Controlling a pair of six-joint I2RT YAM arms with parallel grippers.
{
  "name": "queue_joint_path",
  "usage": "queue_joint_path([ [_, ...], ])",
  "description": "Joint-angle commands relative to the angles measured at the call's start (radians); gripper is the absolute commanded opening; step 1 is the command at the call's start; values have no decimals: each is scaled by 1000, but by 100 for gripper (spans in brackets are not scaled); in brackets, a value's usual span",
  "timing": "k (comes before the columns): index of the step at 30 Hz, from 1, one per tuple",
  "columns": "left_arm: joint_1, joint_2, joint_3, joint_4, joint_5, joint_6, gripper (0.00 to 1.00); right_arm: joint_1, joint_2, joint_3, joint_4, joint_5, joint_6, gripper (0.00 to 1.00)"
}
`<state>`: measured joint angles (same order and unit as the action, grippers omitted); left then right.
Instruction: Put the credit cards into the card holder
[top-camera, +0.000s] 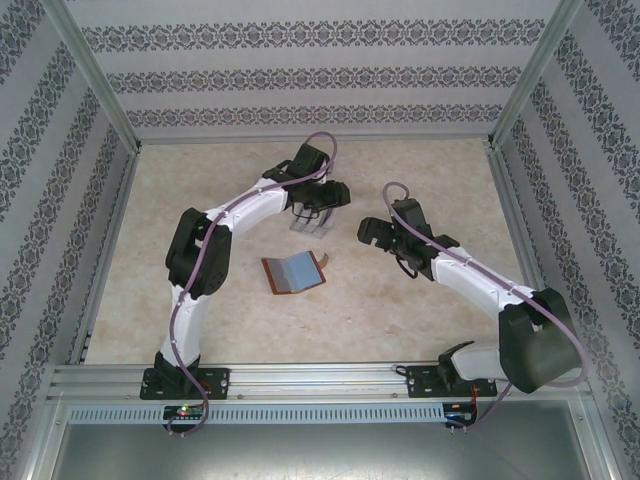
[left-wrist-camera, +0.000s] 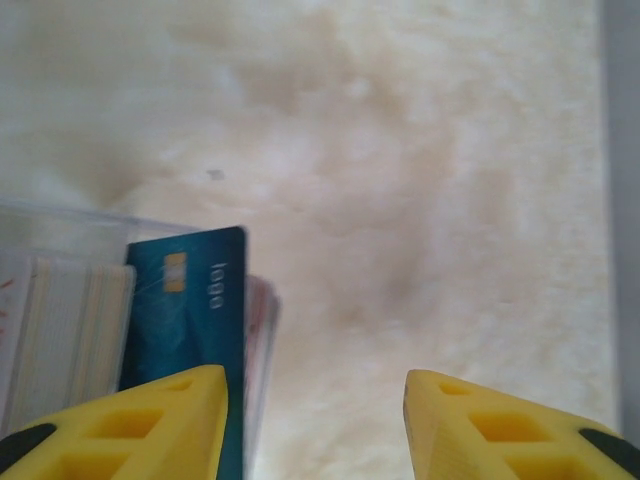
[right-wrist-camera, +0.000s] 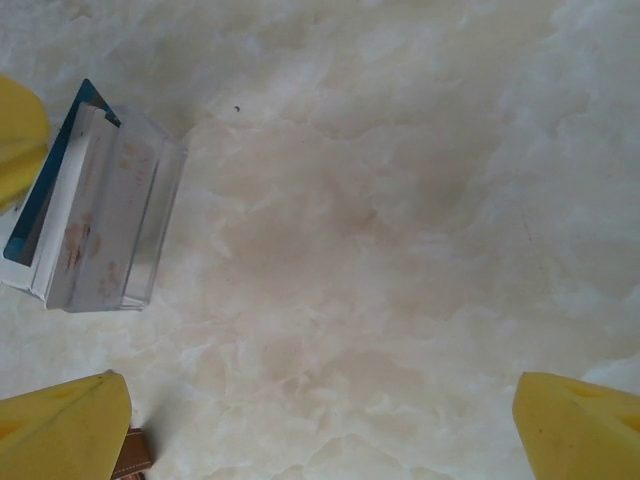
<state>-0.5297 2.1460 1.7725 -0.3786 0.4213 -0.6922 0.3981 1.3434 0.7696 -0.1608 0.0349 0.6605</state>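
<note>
Left arm (top-camera: 232, 213) extended, left claw (left-wrist-camera: 315, 372) (jaws apart) above credit cards (left-wrist-camera: 185, 300).

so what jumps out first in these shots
The open brown card holder lies mid-table between the two arms. Just beyond it the left gripper hangs by a clear stand holding credit cards, one of them blue. The right gripper is open, off to the right.

A lab cell: aluminium frame (top-camera: 320, 380), patterned panels (top-camera: 320, 60).

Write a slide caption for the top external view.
Left hand over the credit cards, brown card holder lying open nearby.
</note>
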Motion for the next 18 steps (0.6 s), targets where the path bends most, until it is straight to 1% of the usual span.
queue_joint_path([
  [1,3,-52,-30,128,105,-83,53,-22,35,46,-20,-45,21,96],
  [5,27,-151,-92,148,127,-85,55,-50,84,92,-15,-149,22,89],
  [8,60,-241,-151,108,113,-52,56,-48,137,151,-16,-240,35,83],
  [10,88,-312,-193,50,71,-9,57,-38,175,189,-8,-288,69,82],
  [12,115,-379,-253,7,18,28,59,-25,205,219,7,-310,98,80],
  [15,161,-484,-363,-25,-38,68,61,0,268,293,-13,-301,125,80],
  [16,175,-520,-406,-31,-68,82,63,7,296,321,-27,-292,139,80],
  [18,194,-574,-480,-49,-134,107,68,20,344,361,-35,-285,166,77],
])
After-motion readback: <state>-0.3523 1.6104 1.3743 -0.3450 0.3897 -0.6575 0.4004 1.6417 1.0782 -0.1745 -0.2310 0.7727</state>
